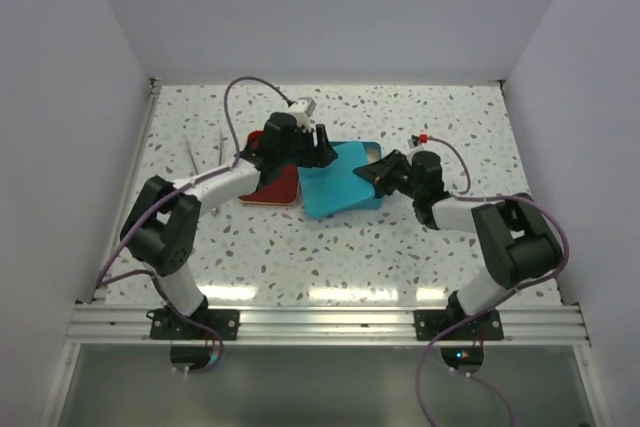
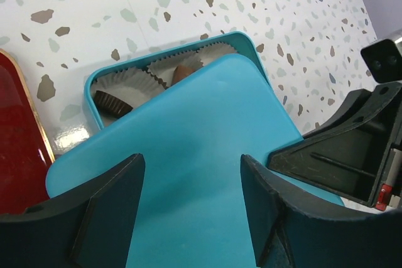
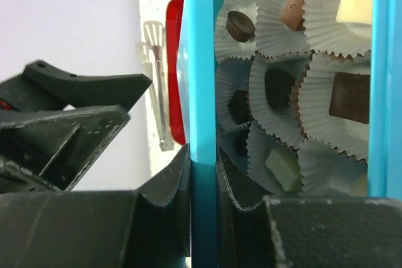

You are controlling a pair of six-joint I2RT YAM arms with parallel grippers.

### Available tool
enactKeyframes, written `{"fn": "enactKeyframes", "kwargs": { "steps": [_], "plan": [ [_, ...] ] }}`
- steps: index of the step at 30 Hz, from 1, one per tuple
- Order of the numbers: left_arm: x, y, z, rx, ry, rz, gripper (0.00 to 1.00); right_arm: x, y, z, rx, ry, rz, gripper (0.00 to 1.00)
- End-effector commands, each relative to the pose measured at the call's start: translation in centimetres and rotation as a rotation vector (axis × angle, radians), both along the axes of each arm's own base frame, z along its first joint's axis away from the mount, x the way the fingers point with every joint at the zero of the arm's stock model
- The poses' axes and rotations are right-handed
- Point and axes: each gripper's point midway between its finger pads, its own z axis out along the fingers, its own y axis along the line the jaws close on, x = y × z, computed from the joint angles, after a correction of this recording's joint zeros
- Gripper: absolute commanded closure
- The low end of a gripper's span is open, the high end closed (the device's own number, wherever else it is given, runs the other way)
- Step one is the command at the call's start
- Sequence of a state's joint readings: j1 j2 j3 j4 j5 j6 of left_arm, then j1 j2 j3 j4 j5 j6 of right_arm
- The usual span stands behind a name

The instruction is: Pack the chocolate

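Lid [image 2: 195,111], smooth teal, rounded corners: R gripper [image 3: 202,158] jaws pinch its edge; L gripper [image 2: 191,177] jaws spread.

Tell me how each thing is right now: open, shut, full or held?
tin: partly uncovered
chocolates: sitting inside tin
lid: half over tin, gripped at its edge
right fingers: shut on lid
left fingers: open above lid, holding nothing

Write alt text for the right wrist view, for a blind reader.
The right gripper is clamped on the rim of a teal lid, seen edge-on mid-frame. To its right, the open teal tin shows white paper cups holding dark, tan and cream chocolates. Behind the lid lie a red tray and metal tongs.
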State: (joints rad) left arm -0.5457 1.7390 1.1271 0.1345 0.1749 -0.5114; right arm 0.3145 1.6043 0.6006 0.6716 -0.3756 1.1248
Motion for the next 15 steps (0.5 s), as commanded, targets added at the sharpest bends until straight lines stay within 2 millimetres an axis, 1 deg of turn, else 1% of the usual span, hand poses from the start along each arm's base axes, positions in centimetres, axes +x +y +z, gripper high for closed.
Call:
{"fn": "enactKeyframes", "kwargs": {
  "steps": [1,2,3,4,5,6,7,8,9,10,13,14,15],
  "plan": [
    [0.2,1.0,4.7,-0.022,-0.122,0.040,0.32,-0.2,-0.4,-1.2,0.063,0.028,-0.053,1.00],
    [0.1,1.9,4.4,-0.008,-0.122,0.080,0.30,0.3,-0.6,-0.6,0.081,-0.003,-0.075,1.00],
    [-0.1,2.5,5.4,-0.017,-0.143,0.101,0.30,0.4,-0.7,-0.5,0.091,-0.009,-0.086,1.00],
    [-0.2,2.9,5.7,-0.019,-0.151,0.118,0.29,0.6,-0.8,-0.4,0.104,-0.005,-0.102,1.00],
    [-0.6,3.4,5.1,-0.013,-0.140,0.138,0.29,0.8,-0.8,0.0,0.118,-0.027,-0.108,1.00],
    [-0.8,3.7,5.4,-0.018,-0.145,0.146,0.29,0.9,-0.8,0.3,0.129,-0.037,-0.111,1.00],
    [-1.0,4.0,5.2,-0.014,-0.142,0.158,0.29,1.2,-0.8,1.1,0.152,-0.059,-0.118,1.00],
    [-1.4,4.2,4.4,-0.008,-0.127,0.161,0.29,1.3,-0.7,1.3,0.161,-0.063,-0.121,1.00],
    [-1.6,4.4,4.5,-0.011,-0.130,0.162,0.28,1.5,-0.9,1.5,0.167,-0.071,-0.135,1.00],
    [-1.8,4.5,4.2,-0.009,-0.122,0.163,0.28,1.7,-1.0,1.9,0.172,-0.083,-0.140,1.00],
    [-2.2,4.6,2.8,0.006,-0.091,0.157,0.28,2.1,-1.1,2.7,0.151,-0.110,-0.148,1.00],
    [-2.5,4.5,2.3,0.007,-0.077,0.144,0.27,2.1,-1.2,2.1,0.131,-0.088,-0.150,1.00],
    [-2.7,4.3,1.5,0.013,-0.059,0.138,0.27,2.1,-1.2,2.4,0.122,-0.097,-0.147,1.00]
  ]
}}
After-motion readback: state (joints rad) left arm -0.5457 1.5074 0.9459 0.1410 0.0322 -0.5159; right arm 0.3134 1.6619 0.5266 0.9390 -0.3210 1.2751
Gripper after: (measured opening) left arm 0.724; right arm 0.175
